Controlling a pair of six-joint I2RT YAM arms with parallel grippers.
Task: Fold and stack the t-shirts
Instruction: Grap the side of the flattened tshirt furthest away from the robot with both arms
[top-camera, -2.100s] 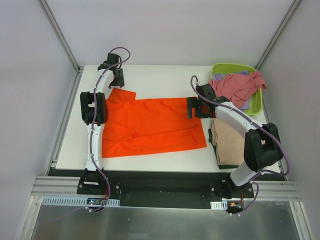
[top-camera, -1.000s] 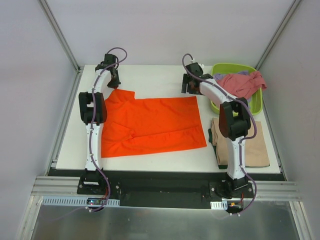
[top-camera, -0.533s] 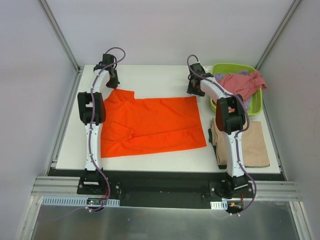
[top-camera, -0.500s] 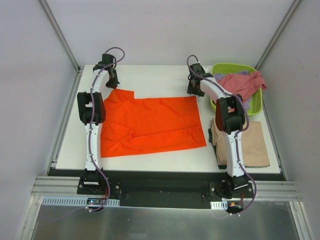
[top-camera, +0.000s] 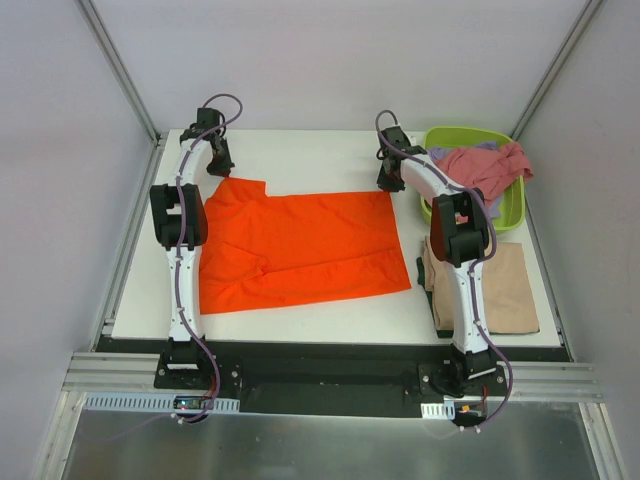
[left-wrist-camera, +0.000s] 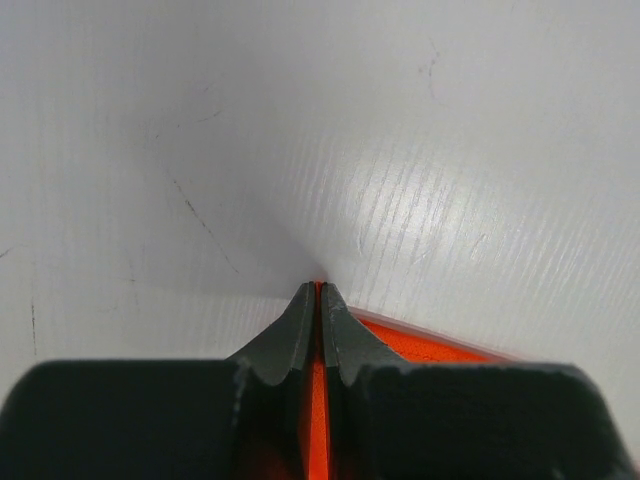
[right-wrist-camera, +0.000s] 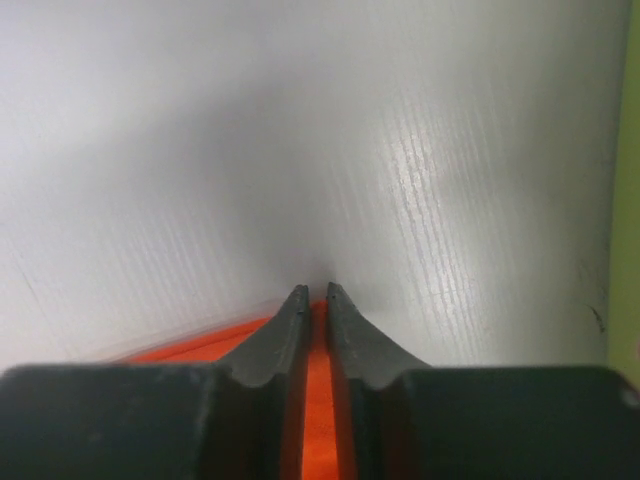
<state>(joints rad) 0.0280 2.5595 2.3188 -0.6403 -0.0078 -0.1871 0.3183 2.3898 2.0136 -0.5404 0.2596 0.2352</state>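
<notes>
A bright orange t-shirt (top-camera: 300, 245) lies spread flat on the white table. My left gripper (top-camera: 220, 168) is at the shirt's far left corner, shut on the cloth; in the left wrist view the gripper (left-wrist-camera: 317, 290) pinches a thin orange fold (left-wrist-camera: 430, 345). My right gripper (top-camera: 387, 186) is at the far right corner, and in the right wrist view the gripper (right-wrist-camera: 312, 293) is closed on orange cloth (right-wrist-camera: 200, 345). A folded tan t-shirt (top-camera: 495, 285) lies at the right, beside the right arm.
A lime-green tub (top-camera: 515, 205) stands at the back right holding a crumpled pink shirt (top-camera: 480, 165) and a bit of lavender cloth (top-camera: 440, 155). Metal frame posts rise at the far corners. The table's far edge runs just beyond both grippers.
The right arm swung from above the orange shirt's right edge to its far right corner and its jaws closed on the cloth. The left gripper drew its corner slightly to the left.
</notes>
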